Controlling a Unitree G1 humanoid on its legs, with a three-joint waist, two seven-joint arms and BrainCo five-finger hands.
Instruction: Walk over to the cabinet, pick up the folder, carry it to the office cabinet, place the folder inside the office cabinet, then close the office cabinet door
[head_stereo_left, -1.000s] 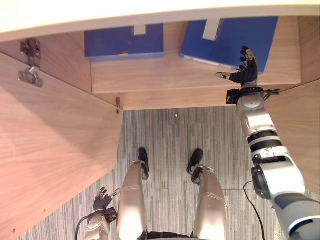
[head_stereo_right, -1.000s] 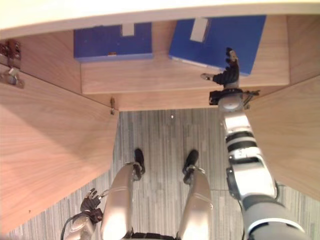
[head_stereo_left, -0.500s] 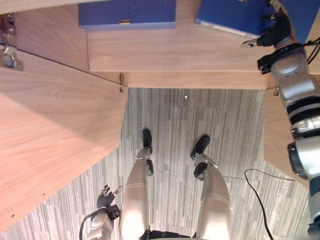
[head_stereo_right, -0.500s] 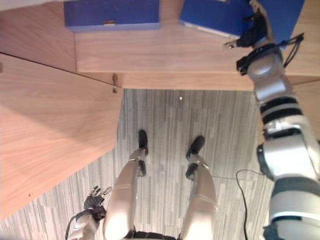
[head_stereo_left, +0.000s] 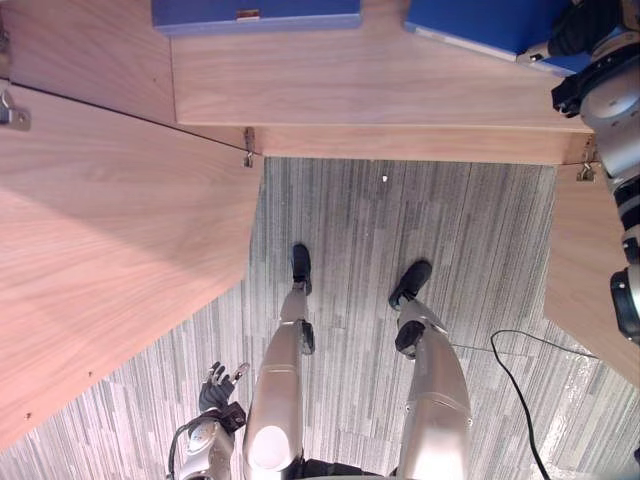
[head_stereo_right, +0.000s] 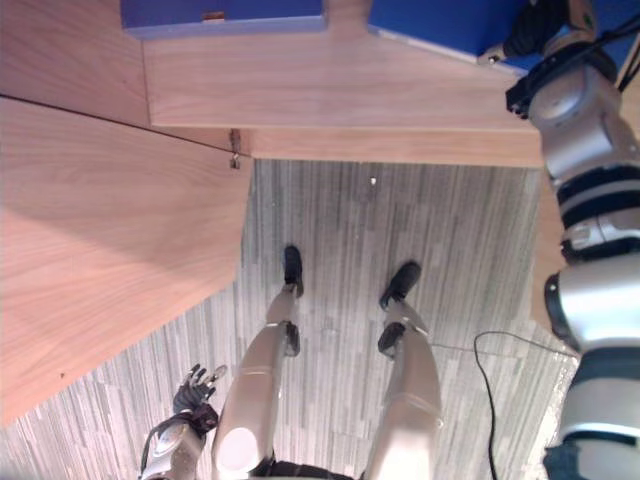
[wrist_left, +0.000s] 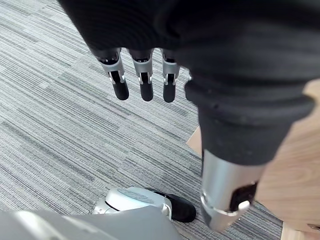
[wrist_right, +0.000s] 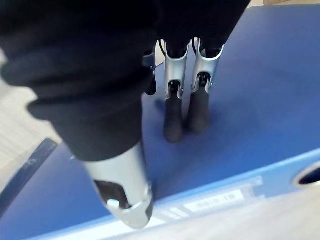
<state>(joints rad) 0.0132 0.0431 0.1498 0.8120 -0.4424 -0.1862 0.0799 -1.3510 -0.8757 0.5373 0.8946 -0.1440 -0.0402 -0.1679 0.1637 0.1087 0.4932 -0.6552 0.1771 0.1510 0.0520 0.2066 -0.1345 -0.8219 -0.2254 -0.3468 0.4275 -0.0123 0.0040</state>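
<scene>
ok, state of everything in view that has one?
left cabinet door: open, swung out.
right cabinet door: open.
left folder: flat on the shelf, untouched.
right folder: flat on the shelf, under the right hand.
right hand: open, straight fingers on the right folder.
left hand: open, hanging over the floor, holding nothing.

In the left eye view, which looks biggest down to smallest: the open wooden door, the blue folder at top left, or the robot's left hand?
Largest: the cabinet door, by far.
Next: the blue folder, though the view's edge cuts it off.
Smallest: the left hand.
</scene>
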